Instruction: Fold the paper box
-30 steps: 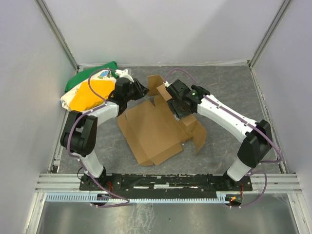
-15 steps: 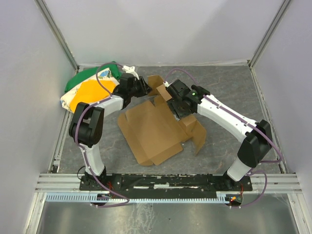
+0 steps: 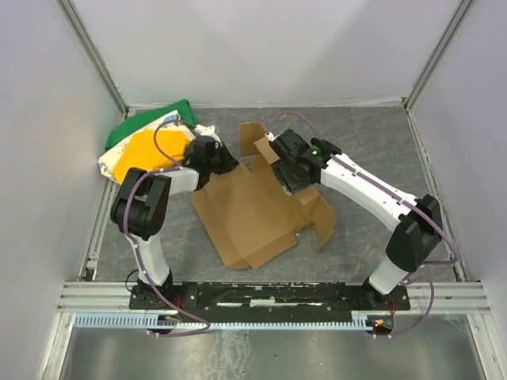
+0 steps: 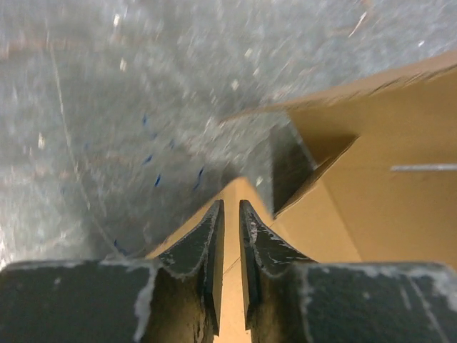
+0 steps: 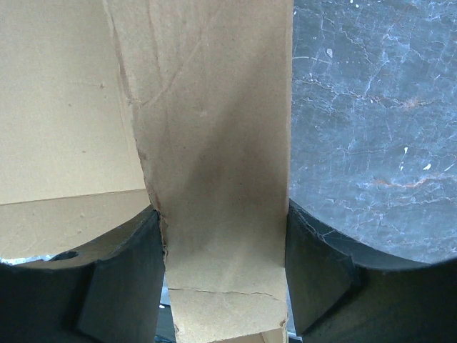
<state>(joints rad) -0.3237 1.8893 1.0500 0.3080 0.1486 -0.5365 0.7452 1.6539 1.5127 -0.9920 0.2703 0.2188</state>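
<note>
Flat on grey table (image 3: 380,134): brown die-cut cardboard paper box (image 3: 245,210); left gripper (image 4: 228,207), jaws narrow, empty at box's far-left flap corner; right gripper (image 5: 221,211), jaws wide, spans box's far flap. Best: raise both flaps along creases, evenly.

Top external view: fixed high above and behind the arms' mounting rail (image 3: 269,294), facing down and forward. It is far off and takes in the whole grey counter (image 3: 372,142) and the paper box (image 3: 245,206).

Left wrist view: just behind the left tool (image 4: 230,207), aimed along its fingers. Very close on a box edge and bare counter.

Right wrist view: behind the right tool (image 5: 221,211), pressed up against a box flap.

All three views share the box's far part.
</note>
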